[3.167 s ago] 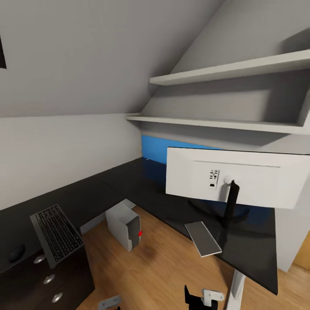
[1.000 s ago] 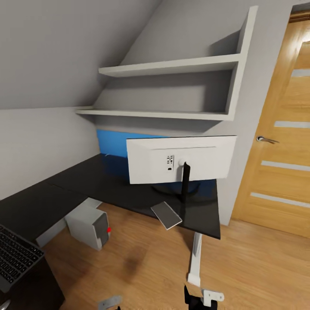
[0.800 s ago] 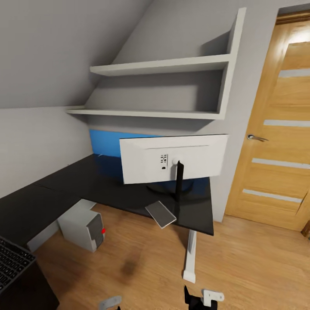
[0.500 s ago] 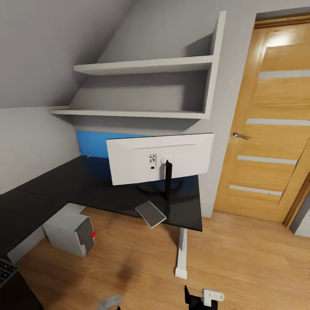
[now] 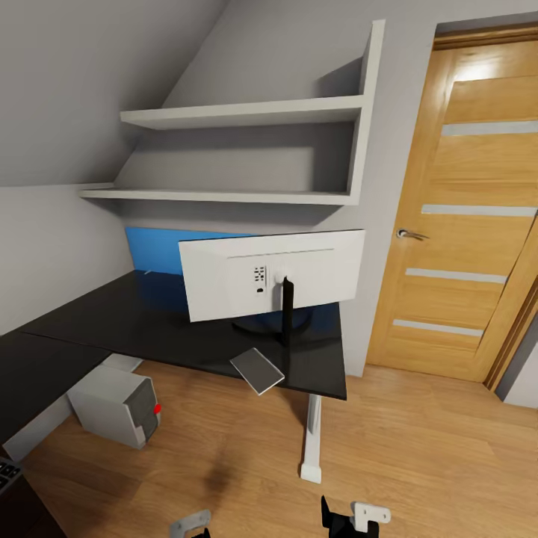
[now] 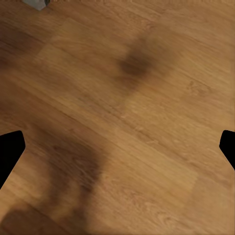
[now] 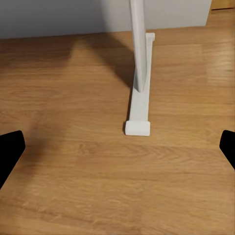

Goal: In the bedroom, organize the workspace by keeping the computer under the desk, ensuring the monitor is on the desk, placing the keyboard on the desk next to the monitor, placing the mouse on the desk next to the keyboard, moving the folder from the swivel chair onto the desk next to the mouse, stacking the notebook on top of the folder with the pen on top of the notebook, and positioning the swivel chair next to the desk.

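The white-backed monitor (image 5: 271,273) stands on the black L-shaped desk (image 5: 142,321), its back towards me. A flat grey slab (image 5: 256,370) lies at the desk's near edge and overhangs it. Under the desk on the wood floor sits the grey computer tower (image 5: 116,407). A corner of the dark keyboard (image 5: 6,471) shows at the lower left edge. My left gripper (image 6: 119,149) is open over bare floor. My right gripper (image 7: 119,149) is open too, above the foot of the white desk leg (image 7: 139,112). The chair, folder, mouse and pen are out of view.
Two white shelves (image 5: 239,116) hang on the wall above the desk, with a blue panel (image 5: 153,254) behind the monitor. A wooden door (image 5: 463,217) stands shut at the right. The desk leg (image 5: 312,441) rises from the floor just ahead of me.
The whole view has swung to the right: the keyboard and drawers slid off the left edge and the door came in. The monitor, slab and tower stay where they were.
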Available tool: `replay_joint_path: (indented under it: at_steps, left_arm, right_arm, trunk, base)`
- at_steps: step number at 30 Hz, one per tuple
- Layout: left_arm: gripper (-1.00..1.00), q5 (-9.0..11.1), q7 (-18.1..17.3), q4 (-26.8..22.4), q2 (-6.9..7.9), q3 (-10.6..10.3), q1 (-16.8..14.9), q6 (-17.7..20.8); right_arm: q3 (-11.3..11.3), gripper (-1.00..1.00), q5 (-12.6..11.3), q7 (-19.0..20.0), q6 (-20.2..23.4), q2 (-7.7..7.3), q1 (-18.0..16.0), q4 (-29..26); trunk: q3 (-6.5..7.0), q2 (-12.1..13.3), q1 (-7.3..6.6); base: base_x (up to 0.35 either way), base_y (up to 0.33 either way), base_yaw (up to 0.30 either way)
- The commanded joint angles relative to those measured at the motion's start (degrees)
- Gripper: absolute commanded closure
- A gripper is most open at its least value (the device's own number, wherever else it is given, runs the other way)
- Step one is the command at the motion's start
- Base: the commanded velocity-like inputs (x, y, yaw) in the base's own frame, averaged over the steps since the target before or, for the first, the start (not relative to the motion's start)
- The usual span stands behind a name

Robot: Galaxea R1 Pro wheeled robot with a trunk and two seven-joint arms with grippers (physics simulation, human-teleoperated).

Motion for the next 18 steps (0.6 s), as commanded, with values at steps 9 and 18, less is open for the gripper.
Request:
replay_joint_path:
  at_steps: [9,18]
  left_arm:
    - [-1.00,0.44,0.38,-0.08,0.09,-0.46,-0.05,-1.59]
    - [-1.00,0.53,0.17,-6.64,3.19,-0.71,-0.05,-6.52]
  right_arm:
    - [0.49,-1.00,-0.11,0.34,-0.45,0.06,-0.07,0.06]
    - [0.40,-1.00,0.00,0.30,-0.39,-0.01,-0.06,0.06]
  trunk:
    - [-1.69,-3.67,1.99]
    - [-3.33,-7.27,3.96]
  base:
    - [0.000,0.000,0.000]
    - [0.000,0.000,0.000]
